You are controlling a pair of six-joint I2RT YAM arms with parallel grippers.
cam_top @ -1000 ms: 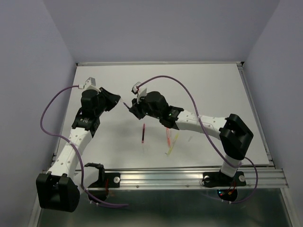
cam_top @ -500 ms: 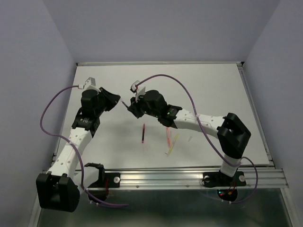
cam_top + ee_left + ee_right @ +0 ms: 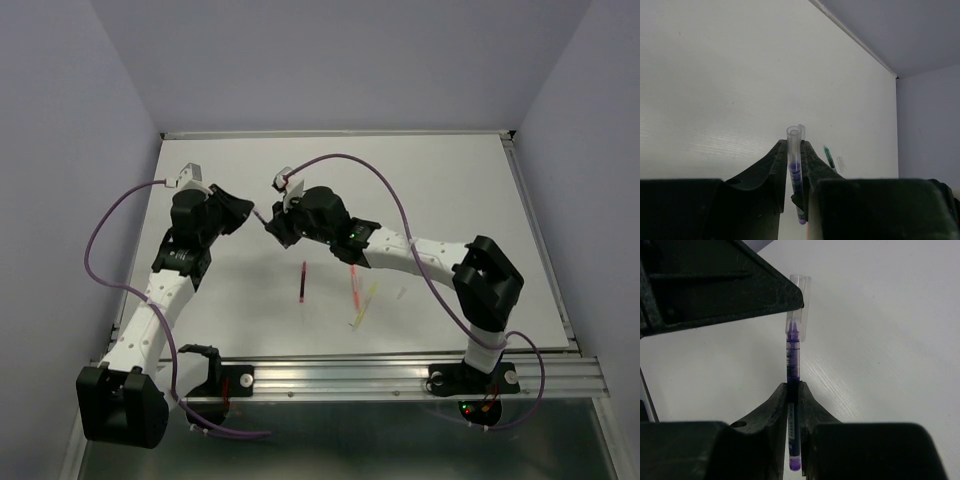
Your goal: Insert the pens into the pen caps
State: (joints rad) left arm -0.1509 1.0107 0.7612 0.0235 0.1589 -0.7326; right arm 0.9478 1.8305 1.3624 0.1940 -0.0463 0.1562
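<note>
Between the two hands, above the left part of the table (image 3: pixel 450 180), the dark blue pen (image 3: pixel 792 370) meets a pen cap (image 3: pixel 798 300). The pen's tip sits just inside the cap's open end, with most of the barrel outside. From the left wrist, the purple tip shows through the clear tube.

The right hand (image 3: pixel 792 388) pinches the dark blue pen around its middle, with both fingers pressed against the barrel. The left hand (image 3: pixel 794 147) pinches the pen cap the same way. Its fingers close on the tube's sides and the closed end stands out past the fingertips. Pen and cap are lined up end to end, and the two hands face each other tip to tip.

Toward the arm bases from the dark blue pen, a maroon pen (image 3: pixel 302 282) lies flat on the table. To the right of that, farther from the dark blue pen, an orange-red pen (image 3: pixel 354 290) and a yellow pen (image 3: pixel 366 302) lie close together. Seen from the left wrist, a green pen (image 3: pixel 829 157) rests on the table beyond the held pen, with a loose cap (image 3: pixel 841 163) just beside it.
</note>
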